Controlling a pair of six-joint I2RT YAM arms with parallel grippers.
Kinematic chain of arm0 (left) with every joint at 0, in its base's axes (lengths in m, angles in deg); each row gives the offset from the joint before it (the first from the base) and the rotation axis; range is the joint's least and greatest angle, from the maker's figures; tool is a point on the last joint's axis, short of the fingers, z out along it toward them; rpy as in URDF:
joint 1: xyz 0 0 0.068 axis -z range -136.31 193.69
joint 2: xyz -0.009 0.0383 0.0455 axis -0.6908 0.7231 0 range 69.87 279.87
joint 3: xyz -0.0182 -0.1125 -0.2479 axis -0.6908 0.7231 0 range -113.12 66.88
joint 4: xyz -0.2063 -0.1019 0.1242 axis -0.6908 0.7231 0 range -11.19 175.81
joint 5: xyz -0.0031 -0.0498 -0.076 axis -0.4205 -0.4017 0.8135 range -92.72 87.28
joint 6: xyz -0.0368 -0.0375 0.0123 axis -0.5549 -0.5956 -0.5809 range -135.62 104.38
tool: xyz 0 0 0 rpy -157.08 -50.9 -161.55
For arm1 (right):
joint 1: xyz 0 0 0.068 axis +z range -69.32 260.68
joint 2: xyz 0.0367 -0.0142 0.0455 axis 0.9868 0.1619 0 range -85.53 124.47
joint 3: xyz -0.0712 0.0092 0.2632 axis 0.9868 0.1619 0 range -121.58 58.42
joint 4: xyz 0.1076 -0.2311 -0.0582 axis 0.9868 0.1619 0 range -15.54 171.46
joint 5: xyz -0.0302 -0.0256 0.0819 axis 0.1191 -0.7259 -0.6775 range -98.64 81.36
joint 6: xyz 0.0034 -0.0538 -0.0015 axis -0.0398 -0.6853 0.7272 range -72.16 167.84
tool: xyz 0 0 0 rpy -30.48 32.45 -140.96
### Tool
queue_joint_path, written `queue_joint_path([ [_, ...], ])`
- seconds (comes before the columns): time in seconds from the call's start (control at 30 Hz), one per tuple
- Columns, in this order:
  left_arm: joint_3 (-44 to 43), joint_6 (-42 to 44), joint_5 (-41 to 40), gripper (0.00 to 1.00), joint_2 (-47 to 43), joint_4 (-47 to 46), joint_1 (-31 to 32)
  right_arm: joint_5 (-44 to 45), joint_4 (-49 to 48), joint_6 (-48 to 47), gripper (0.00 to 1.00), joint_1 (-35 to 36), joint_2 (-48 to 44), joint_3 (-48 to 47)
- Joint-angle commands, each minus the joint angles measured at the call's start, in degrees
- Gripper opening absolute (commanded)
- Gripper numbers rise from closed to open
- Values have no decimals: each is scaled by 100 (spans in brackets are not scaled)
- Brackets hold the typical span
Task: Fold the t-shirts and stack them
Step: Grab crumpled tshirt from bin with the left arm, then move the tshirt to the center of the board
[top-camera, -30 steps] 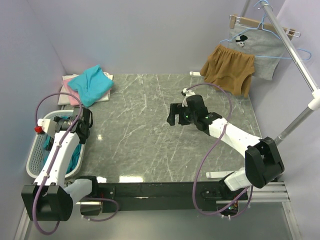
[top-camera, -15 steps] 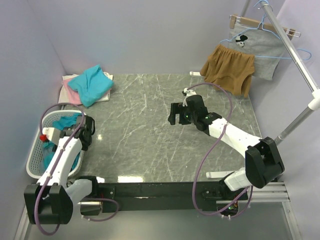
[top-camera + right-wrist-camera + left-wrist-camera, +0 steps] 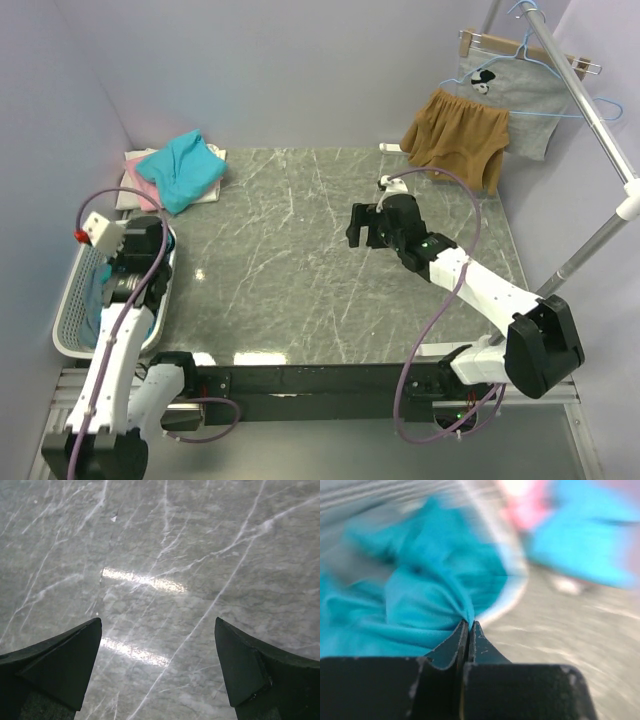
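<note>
Left hand: [image 3: 468, 624] closed tight, its two fingers pressed together with a pinch of teal cloth caught between the tips.
Held thing: teal t-shirt [image 3: 420, 595], crumpled, its folds drawing in toward the pinch. The wrist view is blurred, so finer detail cannot be told.
Where it lies: in the laundry basket [image 3: 66, 318], a white slatted one at the left edge of the surface [image 3: 270, 270], just beside the left arm.
Left arm: reaches from its base over the basket, with the hand pointing down into it.
Right hand: [image 3: 365, 225] wide open with nothing between the fingers. It hovers over bare stone right of the middle of the surface.
Right wrist view: only grey veined marble with two bright reflections shows between the spread fingers.
Stack: in the far left corner, a second teal t-shirt [image 3: 182, 168] lies loosely rumpled on top of a pink t-shirt [image 3: 143, 192].
Gap: the stack and the basket are near each other but apart.
Far right corner: tan-brown shorts [image 3: 455, 135] hang beyond the edge of the surface.
Rail: [image 3: 590, 110] a grey garment [image 3: 515, 100] with a black-and-white print hangs on it from a wooden hanger [image 3: 560, 75], behind the shorts.
</note>
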Motion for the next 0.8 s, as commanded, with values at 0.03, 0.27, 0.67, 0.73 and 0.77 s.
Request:
queue_joint_path([
  [0.03,-940,1755,2580,1,-616,-2046,6,707,-305,110,100,19,-323,214],
  [0.27,-2472,2397,4822,1,211,-2248,50,1252,-427,180,100,-7,-684,389],
  [0.67,-3791,2537,6653,1,931,-3040,716,1569,-647,347,100,-130,-1203,794],
  [0.73,-3704,2547,6801,1,1089,-3171,1119,1701,-621,443,100,-139,-1255,820],
  [0.77,-3642,2573,6767,1,1142,-3163,1296,1745,-621,453,100,-139,-1264,838],
])
